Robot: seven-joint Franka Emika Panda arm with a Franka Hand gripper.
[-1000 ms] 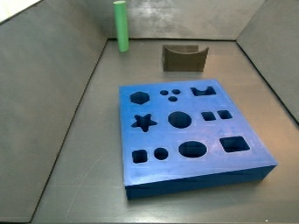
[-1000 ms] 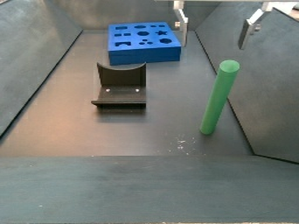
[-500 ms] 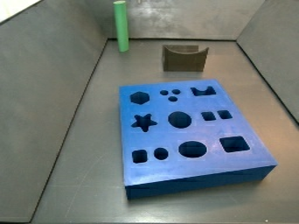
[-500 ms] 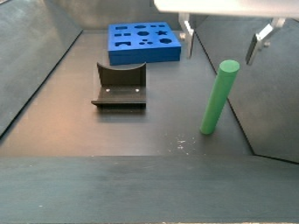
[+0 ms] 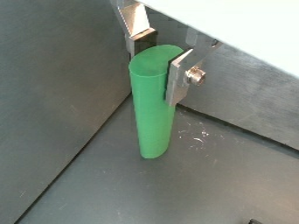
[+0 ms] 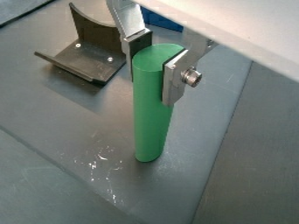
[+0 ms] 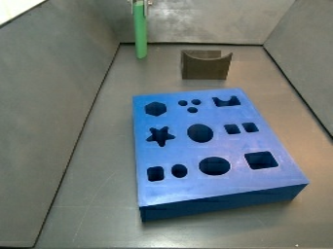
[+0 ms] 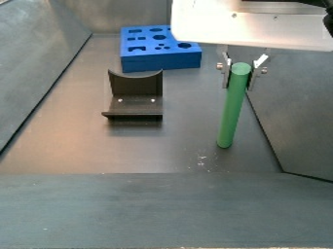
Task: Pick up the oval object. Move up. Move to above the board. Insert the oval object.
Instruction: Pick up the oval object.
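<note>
The oval object (image 5: 153, 105) is a long, slim, bright green peg w/ smooth sides and a flat top, standing upright on the dark floor near the wall. In both wrist views the gripper (image 5: 162, 54) sits around its top end: one silver plate finger (image 5: 181, 73) lies flat against the peg's side, the other finger (image 6: 131, 28) is on the far side w/ a sliver of gap visible, so can't tell if it's actually clamped yet or just straddling.

In a side view the peg (image 8: 232, 105) has its top partly hidden under the gripper (image 8: 240, 67). In a side view the peg's (image 7: 139, 31) upper end is cut off at the frame edge.

The big thick blue board w/ shaped cut-outs (image 7: 215, 148) lies well apart from the peg. The dark L-shaped fixture (image 8: 132, 96) sits between the two.
</note>
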